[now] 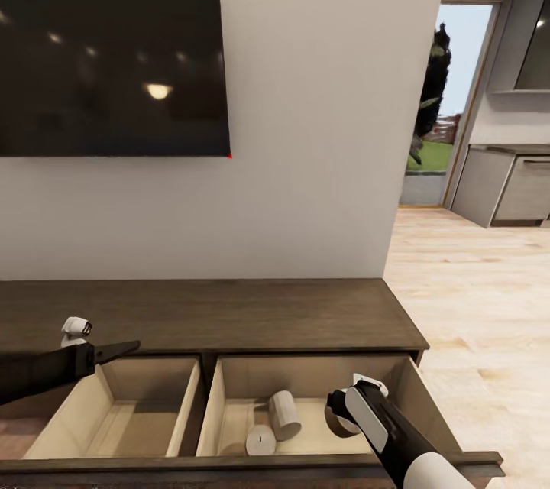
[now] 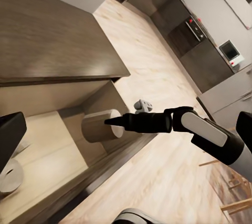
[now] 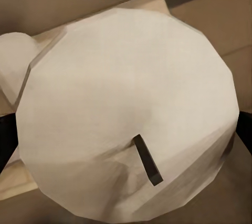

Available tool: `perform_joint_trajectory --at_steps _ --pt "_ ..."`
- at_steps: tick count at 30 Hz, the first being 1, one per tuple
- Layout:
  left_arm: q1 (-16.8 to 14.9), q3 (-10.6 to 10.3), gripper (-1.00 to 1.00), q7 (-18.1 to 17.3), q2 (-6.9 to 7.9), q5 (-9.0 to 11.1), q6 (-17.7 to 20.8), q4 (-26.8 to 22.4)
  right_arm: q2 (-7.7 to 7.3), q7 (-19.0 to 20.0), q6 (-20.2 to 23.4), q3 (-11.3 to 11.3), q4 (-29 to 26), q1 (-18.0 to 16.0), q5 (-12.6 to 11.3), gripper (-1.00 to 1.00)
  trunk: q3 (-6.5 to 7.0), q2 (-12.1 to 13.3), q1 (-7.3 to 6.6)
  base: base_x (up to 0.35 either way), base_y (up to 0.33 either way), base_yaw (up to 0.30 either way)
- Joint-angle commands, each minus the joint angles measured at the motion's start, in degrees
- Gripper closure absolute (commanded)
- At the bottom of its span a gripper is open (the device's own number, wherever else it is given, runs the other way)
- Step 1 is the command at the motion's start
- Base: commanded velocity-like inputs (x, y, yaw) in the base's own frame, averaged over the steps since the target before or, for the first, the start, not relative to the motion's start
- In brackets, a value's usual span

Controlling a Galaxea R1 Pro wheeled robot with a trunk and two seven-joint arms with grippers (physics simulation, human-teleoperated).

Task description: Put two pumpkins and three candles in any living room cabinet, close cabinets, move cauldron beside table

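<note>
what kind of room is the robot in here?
Most likely a living room in an open-plan home: a wall-mounted TV above a long low wooden cabinet with open drawers, and kitchen units showing through the opening at right.

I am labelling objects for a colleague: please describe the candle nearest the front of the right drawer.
Under the wall television, a long dark-brown cabinet has two drawers pulled out. In the right drawer, this pale candle is closest to the front and turns its round wick end to the head camera; its neighbour behind shows its side.
</note>
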Motion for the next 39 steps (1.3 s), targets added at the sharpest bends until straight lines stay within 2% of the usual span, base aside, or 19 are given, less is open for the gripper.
perform_joint_trajectory --at_steps 1,9,13,18,39 --pt "0.0 0.0 -1.0 0.0 0.01 0.01 0.0 0.01 0.01 -0.03 -0.08 0.01 -0.01 -0.01 0.01 1.0 -0.18 -0.42 0.23 0.0 0.0 0.0" --pt "0.0 0.0 -1.0 0.0 0.02 0.01 0.0 -0.04 -0.53 -0.22 -1.57 0.01 0.53 -0.06 0.03 1.0 -0.36 -0.82 0.44 0.0 0.0 0.0" --pt "0.0 0.0 -1.0 0.0 0.03 0.01 0.0 -0.04 -0.87 -2.17 -2.49 -0.04 1.6 -0.57 0.03 1.0 -0.36 -0.82 0.44 0.0 0.0 0.0" --pt "0.0 0.0 -1.0 0.0 0.0 0.01 0.0 -0.03 -0.83 -2.83 -3.64 -0.08 3.08 -0.86 0.01 1.0 -0.36 -0.82 0.44 0.0 0.0 0.0" --pt "0.0 0.02 -1.0 0.0 0.03 0.01 0.0 -0.08 -0.58 -2.89 -3.88 -0.04 4.37 -0.96 0.06 1.0 -0.72 -1.62 0.88 0.058 0.0 0.0"
